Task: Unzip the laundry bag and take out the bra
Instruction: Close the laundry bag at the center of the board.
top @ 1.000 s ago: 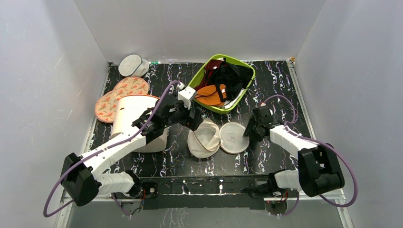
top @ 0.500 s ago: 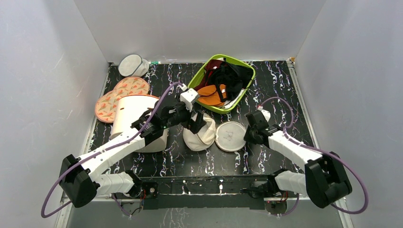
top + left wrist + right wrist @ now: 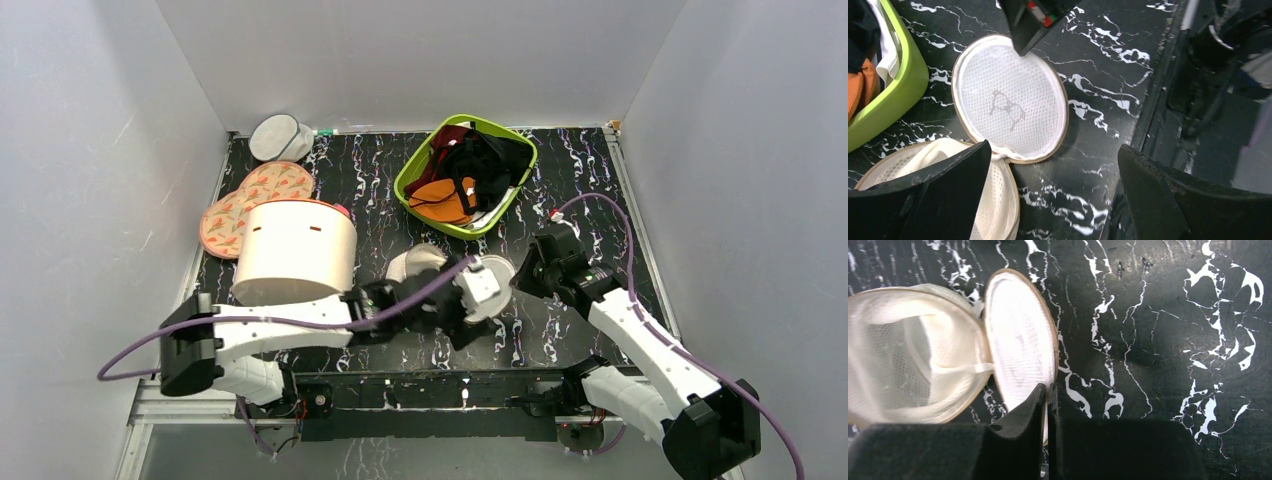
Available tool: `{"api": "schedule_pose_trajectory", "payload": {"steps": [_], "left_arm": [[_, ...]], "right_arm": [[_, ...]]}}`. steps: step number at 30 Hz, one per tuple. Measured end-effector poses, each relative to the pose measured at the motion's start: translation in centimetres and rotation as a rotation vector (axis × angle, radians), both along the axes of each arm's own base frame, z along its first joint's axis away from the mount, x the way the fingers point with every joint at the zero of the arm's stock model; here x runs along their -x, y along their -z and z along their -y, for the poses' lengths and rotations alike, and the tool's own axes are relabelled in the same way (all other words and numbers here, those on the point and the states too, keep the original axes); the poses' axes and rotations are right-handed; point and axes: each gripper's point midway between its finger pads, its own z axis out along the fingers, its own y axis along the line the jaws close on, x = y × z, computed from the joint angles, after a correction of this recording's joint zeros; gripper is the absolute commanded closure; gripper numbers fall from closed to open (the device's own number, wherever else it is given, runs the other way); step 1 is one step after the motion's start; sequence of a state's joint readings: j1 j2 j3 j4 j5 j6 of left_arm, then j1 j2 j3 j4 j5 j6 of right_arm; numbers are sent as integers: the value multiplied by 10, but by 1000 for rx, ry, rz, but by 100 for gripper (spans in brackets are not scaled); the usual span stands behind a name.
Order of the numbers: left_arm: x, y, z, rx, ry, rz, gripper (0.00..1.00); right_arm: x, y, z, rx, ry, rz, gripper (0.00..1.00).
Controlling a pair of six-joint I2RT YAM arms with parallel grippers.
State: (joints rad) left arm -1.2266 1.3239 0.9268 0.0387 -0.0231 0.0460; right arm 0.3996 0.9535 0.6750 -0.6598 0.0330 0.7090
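Mesh bag (image 3: 1008, 110) lies unzipped at frame centre; right claw (image 3: 1048, 388) pinches its flat lid's rim, left claw (image 3: 1054, 150) hangs spread wide above. Bra (image 3: 443, 200) sits in basket (image 3: 463, 233), upper centre.

Left fingers (image 3: 933, 200) wide, right fingers (image 3: 1018, 440) together

Top cam overlooks the whole desk (image 3: 580, 170) from its near edge; both wrist cams peer down close, sharing the laundry bag (image 3: 1008, 100).
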Motion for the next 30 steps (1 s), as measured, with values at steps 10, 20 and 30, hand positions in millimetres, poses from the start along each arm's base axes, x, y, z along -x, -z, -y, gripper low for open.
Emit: {"api": "schedule_pose_trajectory", "payload": {"steps": [10, 20, 30], "left_arm": [[-20, 67, 39, -206, -217, 314, 4], [-48, 82, 56, -215, -335, 408, 40], [-46, 85, 65, -175, -373, 334, 100]], "right_arm": [[5, -17, -5, -31, -21, 4, 100], [9, -25, -5, -53, -24, 20, 100], [11, -33, -10, -92, -31, 36, 100]]}}
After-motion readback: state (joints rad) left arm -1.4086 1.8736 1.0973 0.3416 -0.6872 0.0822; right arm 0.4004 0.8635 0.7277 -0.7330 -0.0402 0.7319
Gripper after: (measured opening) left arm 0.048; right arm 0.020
